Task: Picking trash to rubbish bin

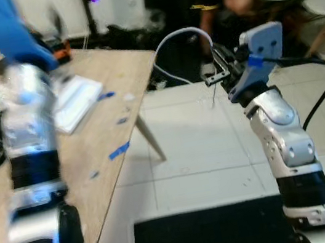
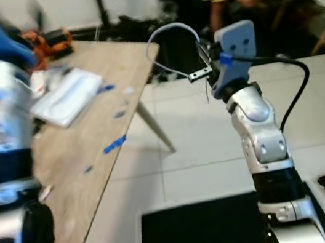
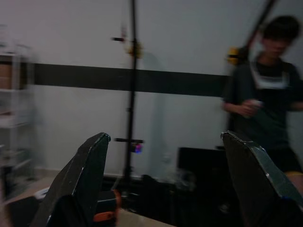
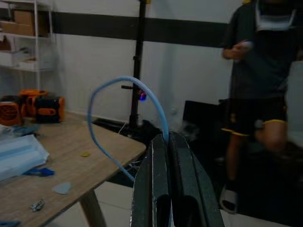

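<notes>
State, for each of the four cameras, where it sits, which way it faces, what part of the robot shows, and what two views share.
Left eye view: on the head, looking forward and down at the wooden table and tiled floor; both silver arms show.
Right eye view: beside it, same scene; the right hand pinches a light blue cable.
Left wrist view: along the left hand, its fingers spread, toward a white wall and a person.
Right wrist view: along the closed fingers; shares the cable and table with the eye views.
</notes>
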